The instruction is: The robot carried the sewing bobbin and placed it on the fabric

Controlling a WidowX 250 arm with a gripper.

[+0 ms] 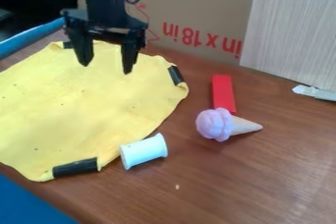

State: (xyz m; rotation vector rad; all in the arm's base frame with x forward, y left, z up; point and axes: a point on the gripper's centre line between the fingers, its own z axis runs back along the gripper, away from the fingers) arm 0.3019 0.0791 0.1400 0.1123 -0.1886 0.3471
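High over the back part of the yellow fabric [85,105], the black gripper [105,68] hangs open, its two fingers spread with nothing between them. The white bobbin [144,151] lies on its side on the brown table, just off the fabric's front right edge and close to it. The gripper is well behind the bobbin and to its left. Black tape pieces hold the fabric's edge at the front and at the right.
A toy ice cream cone [226,124] lies right of the bobbin, with a red block [223,93] behind it. A cardboard box [197,7] and a pale panel [292,26] stand at the back. Something blue [26,201] covers the front left corner.
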